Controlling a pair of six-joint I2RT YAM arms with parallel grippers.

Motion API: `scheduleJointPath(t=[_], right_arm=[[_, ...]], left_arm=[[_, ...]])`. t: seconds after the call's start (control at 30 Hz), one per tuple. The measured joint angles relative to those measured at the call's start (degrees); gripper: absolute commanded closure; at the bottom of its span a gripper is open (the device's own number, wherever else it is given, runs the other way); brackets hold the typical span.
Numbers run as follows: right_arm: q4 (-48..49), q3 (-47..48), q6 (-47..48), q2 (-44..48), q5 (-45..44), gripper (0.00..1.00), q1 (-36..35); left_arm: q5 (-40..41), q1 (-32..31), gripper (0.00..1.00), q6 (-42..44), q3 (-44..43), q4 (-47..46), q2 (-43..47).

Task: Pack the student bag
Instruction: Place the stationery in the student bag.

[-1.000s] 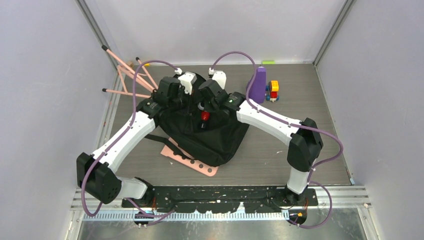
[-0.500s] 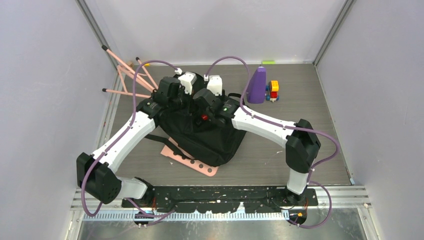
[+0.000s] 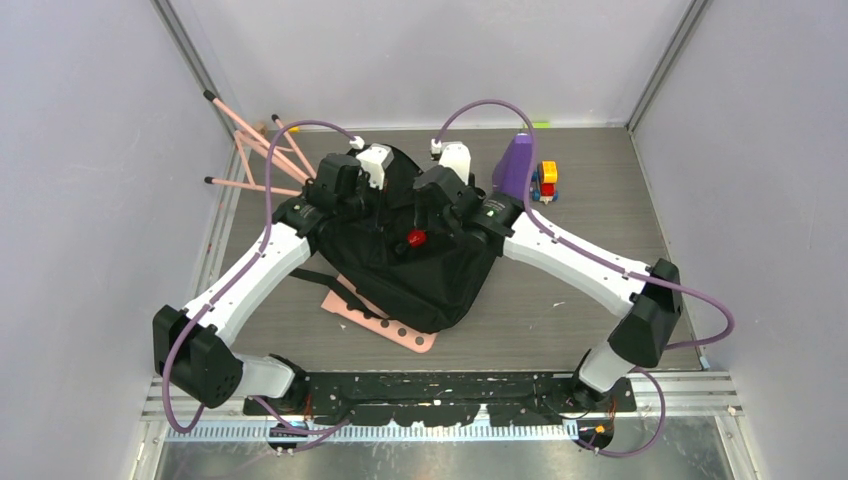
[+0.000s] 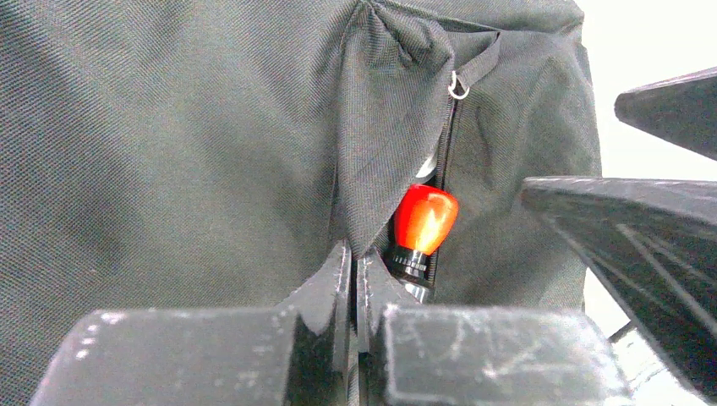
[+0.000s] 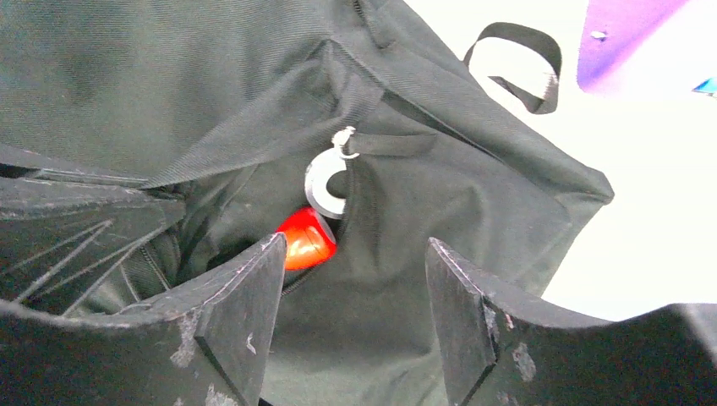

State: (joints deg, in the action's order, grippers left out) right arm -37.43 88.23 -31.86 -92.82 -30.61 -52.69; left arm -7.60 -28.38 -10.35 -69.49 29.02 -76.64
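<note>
1. Centrally on the table [image 3: 620,190] lies the student bag [image 3: 425,275], black and slumped, its near corner over a pink perforated board [image 3: 390,325]
2. Left gripper [image 4: 353,262]: jaws pressed together, a fold of the bag's fabric pinched between them right at the edge of the zip opening
3. Right gripper [image 5: 355,279]: jaws spread wide over the same opening, nothing between them; bag cloth, the zip pull and a red top show below
4. Red-topped object [image 4: 425,216] pokes out of the zip opening, black collar under the red cap; lower part hidden inside the bag
5. From the right wrist the same red top [image 5: 304,237] sits just beside the left finger, partly behind it
6. Grey zip pull [image 5: 325,186], ring-shaped, hangs just above the red top
7. Carry loop [image 5: 524,68] stands up at the bag's far end
8. Purple object [image 3: 515,168] upright just beyond the bag's far right corner, toy blocks [image 3: 546,180] beside it
9. Pink rods [image 3: 255,150] lean at the far left of the table, close to the left arm
</note>
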Motion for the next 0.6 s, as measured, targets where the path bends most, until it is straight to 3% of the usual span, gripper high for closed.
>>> scheduleJointPath(t=[0.2, 0.47, 0.6], right_arm=[[-4.07, -0.02, -0.2, 0.76, -2.71, 0.33, 0.04], [-4.63, -0.02, -0.15, -4.81, -4.28, 0.28, 0.04], [-3.02, -0.02, 0.02, -6.84, -4.85, 0.35, 0.04]], left_arm=[[-0.02, 0.0, 1.0, -0.11, 0.02, 0.0, 0.02], [-0.02, 0.0, 1.0, -0.11, 0.02, 0.0, 0.07], [-0.02, 0.0, 1.0, -0.11, 0.0, 0.0, 0.09]])
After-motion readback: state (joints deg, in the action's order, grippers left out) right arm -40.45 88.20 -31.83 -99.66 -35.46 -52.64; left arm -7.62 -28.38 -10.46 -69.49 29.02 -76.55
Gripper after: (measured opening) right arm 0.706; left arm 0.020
